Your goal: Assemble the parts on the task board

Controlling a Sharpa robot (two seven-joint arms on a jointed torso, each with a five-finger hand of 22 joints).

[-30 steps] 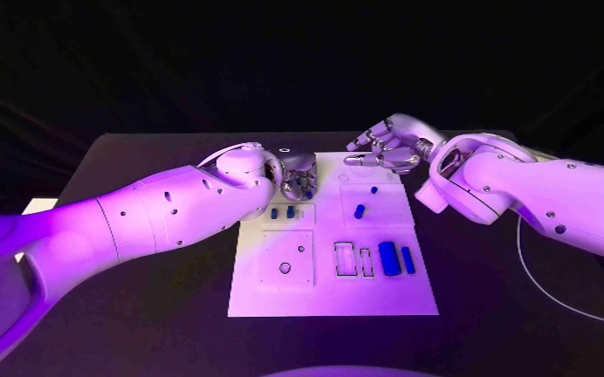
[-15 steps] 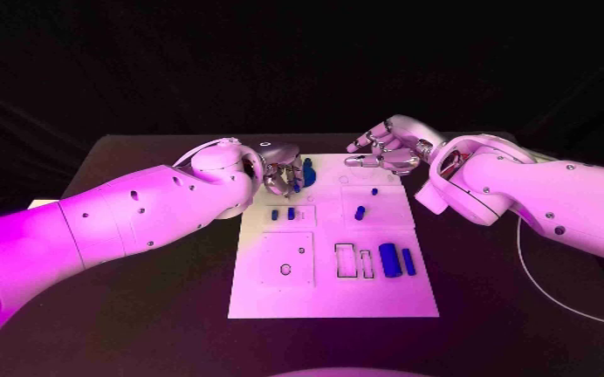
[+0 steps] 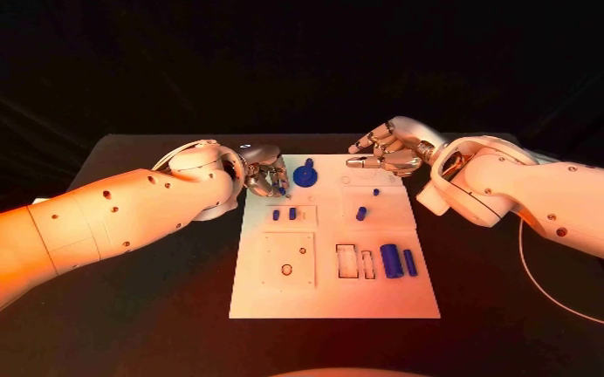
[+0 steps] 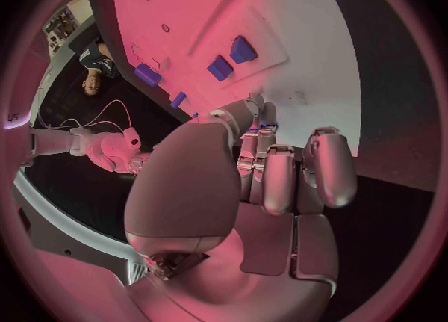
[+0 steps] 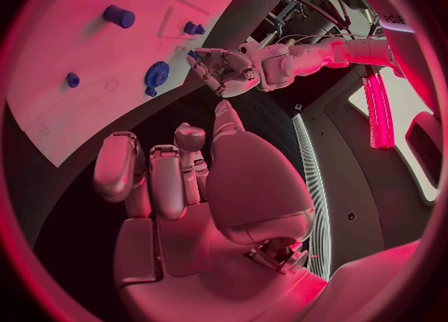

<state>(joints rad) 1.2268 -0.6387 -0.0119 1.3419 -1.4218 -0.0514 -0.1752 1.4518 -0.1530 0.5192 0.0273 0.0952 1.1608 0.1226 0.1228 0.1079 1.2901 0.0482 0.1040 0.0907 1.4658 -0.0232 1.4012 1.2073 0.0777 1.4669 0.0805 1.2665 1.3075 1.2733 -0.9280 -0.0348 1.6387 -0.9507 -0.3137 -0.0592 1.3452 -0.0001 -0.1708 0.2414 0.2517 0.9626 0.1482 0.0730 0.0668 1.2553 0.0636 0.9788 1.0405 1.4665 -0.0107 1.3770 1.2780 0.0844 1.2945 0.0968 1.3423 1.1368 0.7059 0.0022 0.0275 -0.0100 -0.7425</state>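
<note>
**Left hand back, gear exposed**

Since earlier, left hand (image 3: pixel 264 178) has pulled back; blue gear part (image 3: pixel 306 173) now sits clear on task board (image 3: pixel 333 294)'s far-left area. We judge it light, rigid, slick: grip rim. Left fingers curled, likely holding a small blue piece; right hand (image 3: pixel 390 155) empty.

Head camera looks down; both wrist cameras, seemingly close, share task board (image 3: pixel 333 246).

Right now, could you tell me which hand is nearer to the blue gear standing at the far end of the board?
Left. The left hand sits just beside the blue gear; the right hand hovers farther off, past the board's far right corner.
</note>
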